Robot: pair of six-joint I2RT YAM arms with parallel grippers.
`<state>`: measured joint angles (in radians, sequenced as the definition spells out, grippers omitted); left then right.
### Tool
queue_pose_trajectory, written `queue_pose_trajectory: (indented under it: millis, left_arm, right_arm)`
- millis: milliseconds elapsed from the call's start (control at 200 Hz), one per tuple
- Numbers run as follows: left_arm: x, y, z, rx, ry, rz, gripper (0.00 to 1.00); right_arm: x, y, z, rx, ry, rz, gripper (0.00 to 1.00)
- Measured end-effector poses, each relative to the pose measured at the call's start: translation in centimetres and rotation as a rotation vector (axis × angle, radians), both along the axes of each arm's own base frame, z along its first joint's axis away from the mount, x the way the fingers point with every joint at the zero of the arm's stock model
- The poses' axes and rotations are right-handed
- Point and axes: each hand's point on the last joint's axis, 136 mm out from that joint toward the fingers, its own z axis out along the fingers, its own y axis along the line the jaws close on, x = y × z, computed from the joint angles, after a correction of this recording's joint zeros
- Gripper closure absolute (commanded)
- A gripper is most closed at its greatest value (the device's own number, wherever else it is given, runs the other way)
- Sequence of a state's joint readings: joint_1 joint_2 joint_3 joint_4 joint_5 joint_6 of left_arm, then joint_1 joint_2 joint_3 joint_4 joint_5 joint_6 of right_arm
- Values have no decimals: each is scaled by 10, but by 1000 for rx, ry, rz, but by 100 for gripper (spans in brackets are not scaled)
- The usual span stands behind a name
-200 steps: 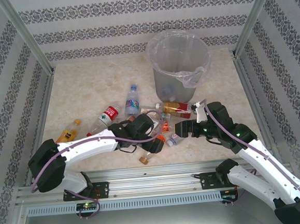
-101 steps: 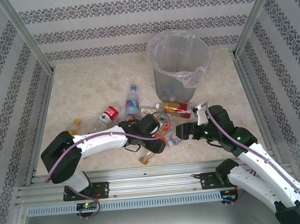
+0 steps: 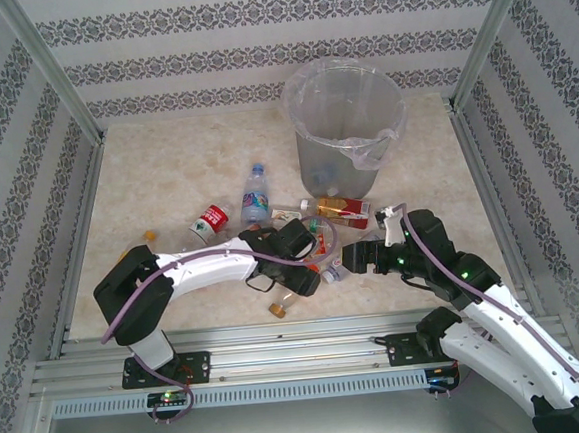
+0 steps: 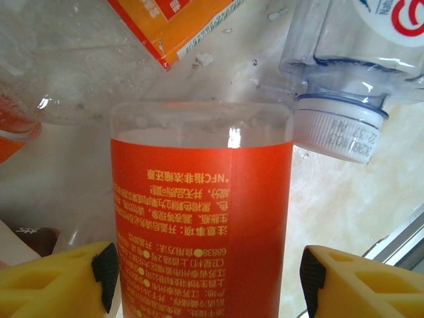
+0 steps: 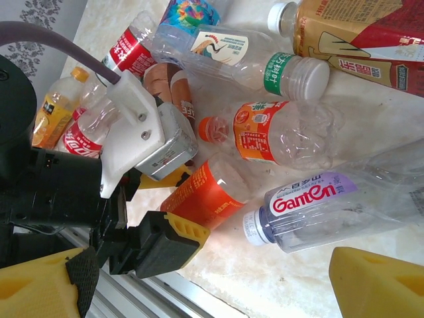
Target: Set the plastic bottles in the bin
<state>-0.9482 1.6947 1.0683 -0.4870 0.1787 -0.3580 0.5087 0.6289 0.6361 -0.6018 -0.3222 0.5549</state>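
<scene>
A pale marbled bench (image 3: 166, 176) sits inside walls of striped, patterned wallpaper (image 3: 257, 59). The grey, bag-lined bin (image 3: 340, 162) stands upright at the far side. The plastic bottles (image 3: 255, 194) lie on their sides in a loose heap just in front of it.

The left gripper (image 4: 202, 271) is open astride an orange-labelled bottle (image 4: 202, 199), whose long axis runs straight away between the jaws. A sliver of gap shows at one pad.

The right gripper (image 5: 212, 278) is spread wide and holds nothing. It faces a purple-labelled bottle (image 5: 311, 199) whose white cap points towards the left gripper.
</scene>
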Motion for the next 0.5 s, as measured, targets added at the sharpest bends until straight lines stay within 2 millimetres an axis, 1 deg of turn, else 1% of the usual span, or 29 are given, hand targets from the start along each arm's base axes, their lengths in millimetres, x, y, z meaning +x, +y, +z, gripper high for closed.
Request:
queue_pose_trajectory:
  millis: [195,250,300,430,500]
  left_arm:
    - [0,-2,-1,-2,7,-2,26]
    - [0,-3,-2,-1,13,-3,28]
    - [-1,-3,-5,3,21,-5,29]
    - [-3,-2,-16,27,47,-7,30]
    - [-5,-1,-21,41,60,-7,34]
  right_arm:
    - [1,-3,-2,-16,2,-15,10]
    - [1,-4,-3,-17,2,-17,9]
    - [1,-4,-3,-17,0,-18,9]
    - [-1,-6,-2,-17,-7,-23,9]
    - [-1,-6,-1,-14,-13,-24,9]
